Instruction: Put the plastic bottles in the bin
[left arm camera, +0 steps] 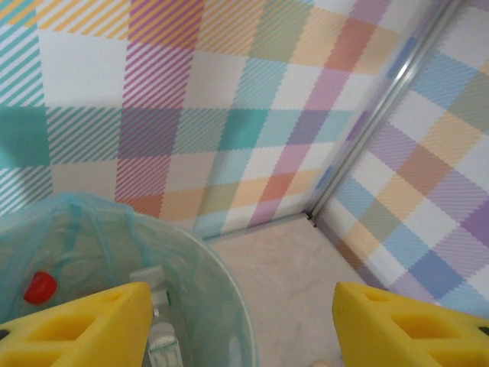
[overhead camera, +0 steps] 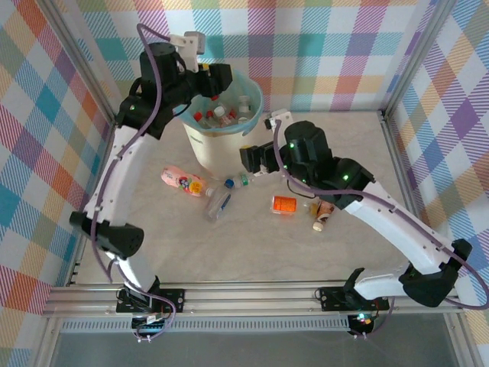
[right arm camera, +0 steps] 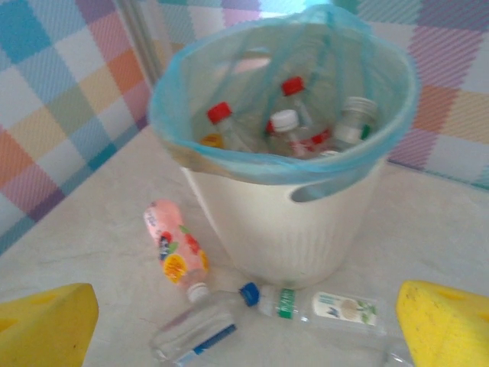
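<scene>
The bin (overhead camera: 208, 147) stands at the back centre, cream-white with a teal liner, and holds several plastic bottles (overhead camera: 220, 115). My left gripper (overhead camera: 221, 80) hangs over its far rim, open and empty. In the left wrist view its yellow fingers (left arm camera: 76, 325) frame the bin's liner (left arm camera: 195, 283), a red cap (left arm camera: 40, 287) and a clear bottle (left arm camera: 159, 329) inside. My right gripper (overhead camera: 246, 160) is open, just right of the bin and above the table. Below it lie a pink fruit-label bottle (right arm camera: 174, 248), a clear blue-striped bottle (right arm camera: 191, 336) and a blue-capped bottle (right arm camera: 321, 304).
Two more bottles lie under the right forearm: an orange-labelled one (overhead camera: 284, 204) and a small brownish one (overhead camera: 321, 215). Checked walls and metal posts close in the table on three sides. Bare table stretches in front of the bottles and to the far right.
</scene>
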Robot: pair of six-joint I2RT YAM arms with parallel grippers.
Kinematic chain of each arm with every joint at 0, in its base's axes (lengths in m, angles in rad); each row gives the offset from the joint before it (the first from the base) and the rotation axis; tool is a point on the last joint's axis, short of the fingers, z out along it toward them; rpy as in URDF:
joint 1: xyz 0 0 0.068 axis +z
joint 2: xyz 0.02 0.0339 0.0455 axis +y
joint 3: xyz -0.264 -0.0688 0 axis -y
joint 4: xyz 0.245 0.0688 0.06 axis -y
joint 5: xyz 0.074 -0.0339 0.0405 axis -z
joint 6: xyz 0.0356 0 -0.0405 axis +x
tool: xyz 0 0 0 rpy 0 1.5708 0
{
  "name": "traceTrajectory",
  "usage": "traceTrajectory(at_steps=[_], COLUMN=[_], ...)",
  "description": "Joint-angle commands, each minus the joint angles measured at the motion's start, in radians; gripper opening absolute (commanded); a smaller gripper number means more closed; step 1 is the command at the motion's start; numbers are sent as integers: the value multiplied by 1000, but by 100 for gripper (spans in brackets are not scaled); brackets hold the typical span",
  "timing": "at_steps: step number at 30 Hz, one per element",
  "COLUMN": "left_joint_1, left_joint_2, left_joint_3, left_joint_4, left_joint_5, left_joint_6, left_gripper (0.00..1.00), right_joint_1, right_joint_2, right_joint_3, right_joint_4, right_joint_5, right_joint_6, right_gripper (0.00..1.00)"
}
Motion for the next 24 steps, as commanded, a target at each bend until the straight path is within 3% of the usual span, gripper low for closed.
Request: traceTrajectory(at_steps=[1, 6, 11, 15, 21, 24], left_joint_1=[-24, -39, -68, -76, -77, -77], left_joint_2=[-130, -318, -494, -616, -756, -812], left_joint_3=[-126, -386, -631, -787, -916, -984], left_joint_4=[23, 83, 110, 89, -20, -48], left_joint_5=[-9, -2, 23, 74, 93, 95], left_joint_6=[92, 138, 205, 283, 383, 396], left_gripper=[64, 66, 67, 68, 70, 78], right_joint_1=[-77, -262, -401, -418, -414, -401], right_joint_2=[20, 55, 117, 190, 244, 197], right_joint_3=[32, 15, -43, -134, -245, -371], right_joint_4=[-140, -260, -284, -247, -227, -123], right_joint_5=[-38, -185, -230, -265, -469, -526], right_joint_6=[-29, -23, -69, -283, -524, -648], right_gripper=[98, 98, 96, 89, 92, 92])
